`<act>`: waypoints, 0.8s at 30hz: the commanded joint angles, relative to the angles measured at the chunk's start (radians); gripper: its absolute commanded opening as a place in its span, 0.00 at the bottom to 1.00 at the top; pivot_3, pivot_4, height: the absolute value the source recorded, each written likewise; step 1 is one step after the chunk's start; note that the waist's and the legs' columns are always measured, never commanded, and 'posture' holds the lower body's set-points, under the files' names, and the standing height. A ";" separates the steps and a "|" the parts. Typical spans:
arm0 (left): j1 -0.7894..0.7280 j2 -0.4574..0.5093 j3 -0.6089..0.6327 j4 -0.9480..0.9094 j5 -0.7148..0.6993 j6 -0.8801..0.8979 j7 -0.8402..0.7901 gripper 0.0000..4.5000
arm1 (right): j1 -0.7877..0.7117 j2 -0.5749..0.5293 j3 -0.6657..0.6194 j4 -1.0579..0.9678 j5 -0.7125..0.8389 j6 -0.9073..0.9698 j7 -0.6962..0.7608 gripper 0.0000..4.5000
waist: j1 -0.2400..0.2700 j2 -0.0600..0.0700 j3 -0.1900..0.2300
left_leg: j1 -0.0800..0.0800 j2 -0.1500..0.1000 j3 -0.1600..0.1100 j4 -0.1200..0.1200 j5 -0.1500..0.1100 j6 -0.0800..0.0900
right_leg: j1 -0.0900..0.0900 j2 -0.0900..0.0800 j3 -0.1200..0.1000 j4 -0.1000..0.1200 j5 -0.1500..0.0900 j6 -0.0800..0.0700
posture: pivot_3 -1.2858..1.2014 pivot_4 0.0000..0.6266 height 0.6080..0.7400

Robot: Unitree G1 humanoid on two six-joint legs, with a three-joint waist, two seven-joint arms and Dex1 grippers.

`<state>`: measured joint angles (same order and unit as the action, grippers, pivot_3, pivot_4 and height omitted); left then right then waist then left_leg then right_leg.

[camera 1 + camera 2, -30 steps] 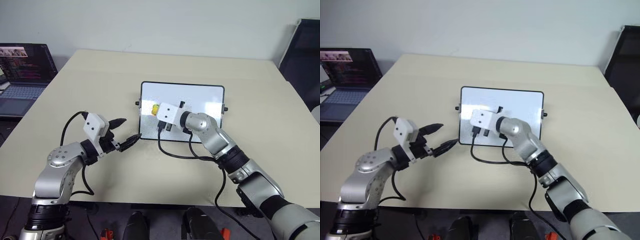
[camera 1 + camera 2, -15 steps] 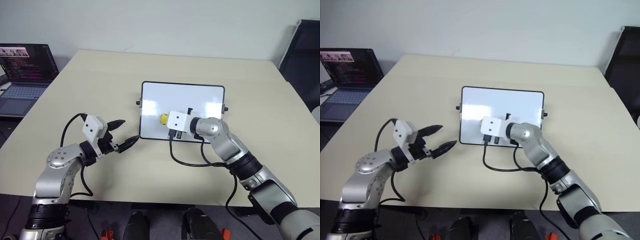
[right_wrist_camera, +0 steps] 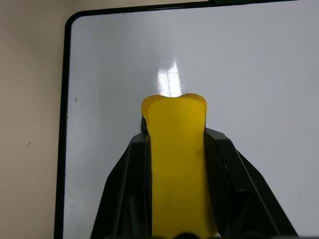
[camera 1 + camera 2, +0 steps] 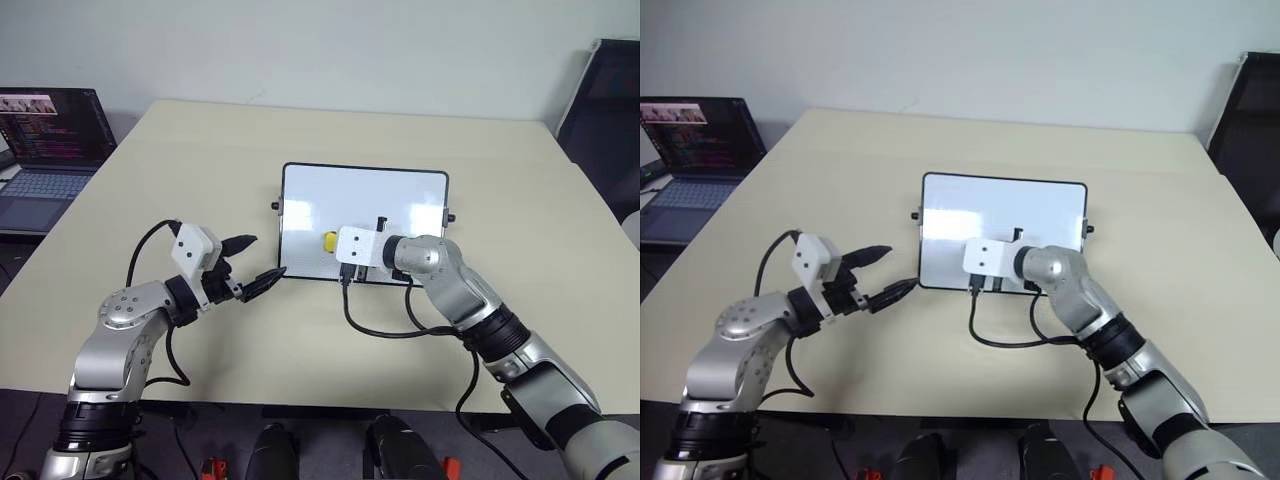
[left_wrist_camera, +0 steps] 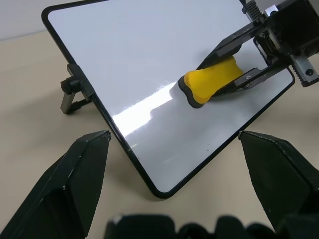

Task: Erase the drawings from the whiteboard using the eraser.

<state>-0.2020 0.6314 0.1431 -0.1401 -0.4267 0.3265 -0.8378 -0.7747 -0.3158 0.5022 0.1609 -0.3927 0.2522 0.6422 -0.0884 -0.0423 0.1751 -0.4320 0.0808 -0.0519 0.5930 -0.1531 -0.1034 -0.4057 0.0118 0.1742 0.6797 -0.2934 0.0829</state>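
Note:
The whiteboard [image 4: 400, 200] stands tilted on the beige table, glossy white inside a thin black frame. My right gripper [image 3: 177, 133] is shut on the yellow eraser [image 4: 328, 241], whose dark underside rests against the board's lower left part [image 5: 212, 79]. My left gripper [image 4: 262, 257] is open and empty, and its two black fingers straddle the board's near left corner [image 5: 154, 186] without touching it. The drawings are out of view; the board face [image 3: 249, 74] looks white apart from a tiny speck near the frame.
An open laptop [image 4: 45, 140] sits off the table's far left corner. A dark chair [image 4: 605, 100] stands at the right. A black cable [image 4: 385, 325] loops from my right wrist over the table in front of the board. A small stand knob [image 5: 72, 87] juts from the board's short side.
My right gripper has slid the eraser across the board, from its upper left part down and a little right toward the near edge. The left gripper stays where it was.

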 commanded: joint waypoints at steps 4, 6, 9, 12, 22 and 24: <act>-0.013 0.005 0.007 -0.023 -0.010 -0.018 -0.018 1.00 | -0.024 -0.002 -0.116 0.025 -0.004 0.002 -0.130 0.24 | 0.004 0.000 0.000 | 0.000 0.000 0.000 0.001 0.000 0.000 | -0.001 0.000 0.000 -0.001 0.000 0.000 | 0.52 0.24 1.00; -0.022 0.005 0.000 -0.017 -0.011 -0.027 -0.036 1.00 | 0.011 -0.001 -0.165 -0.033 0.035 0.031 -0.127 0.24 | 0.005 0.000 0.000 | -0.001 0.000 0.000 0.000 0.000 0.000 | 0.000 -0.001 0.000 -0.001 0.000 0.000 | 0.52 0.24 1.00; -0.044 0.004 -0.020 -0.015 -0.012 -0.031 -0.068 1.00 | 0.091 0.007 -0.247 -0.166 0.102 0.101 -0.117 0.24 | 0.006 0.000 0.000 | -0.002 0.000 0.000 -0.001 0.000 0.000 | 0.000 -0.001 0.000 -0.001 -0.002 0.000 | 0.52 0.24 1.00; -0.084 0.003 -0.057 -0.027 -0.024 -0.017 -0.112 1.00 | 0.206 0.015 -0.357 -0.369 0.172 0.203 -0.127 0.24 | 0.008 0.001 0.000 | -0.004 0.000 -0.001 -0.003 -0.001 -0.002 | -0.001 0.000 -0.002 -0.001 -0.002 0.003 | 0.52 0.24 1.00; -0.321 -0.095 -0.289 0.026 -0.023 -0.016 -0.311 1.00 | 0.640 0.081 -0.671 -0.991 0.308 0.698 -0.215 0.24 | 0.006 0.002 0.001 | -0.005 0.000 -0.003 -0.005 -0.004 -0.005 | -0.001 0.000 -0.003 -0.001 -0.008 0.005 | 0.52 0.24 1.00; -0.372 -0.131 -0.336 0.074 -0.006 -0.033 -0.349 1.00 | 0.683 0.091 -0.694 -1.002 0.308 0.762 -0.246 0.24 | 0.000 0.002 0.001 | -0.004 0.000 -0.002 -0.003 -0.004 -0.005 | -0.001 0.000 -0.003 0.000 -0.008 0.002 | 0.52 0.24 1.00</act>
<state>-0.5368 0.5153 -0.1654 -0.0872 -0.4456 0.3244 -1.1495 -0.1040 -0.2308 -0.1565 -0.7909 -0.0944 0.9580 0.4290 -0.0888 -0.0406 0.1762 -0.4353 0.0805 -0.0542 0.5901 -0.1571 -0.1086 -0.4065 0.0116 0.1716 0.6799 -0.3023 0.0835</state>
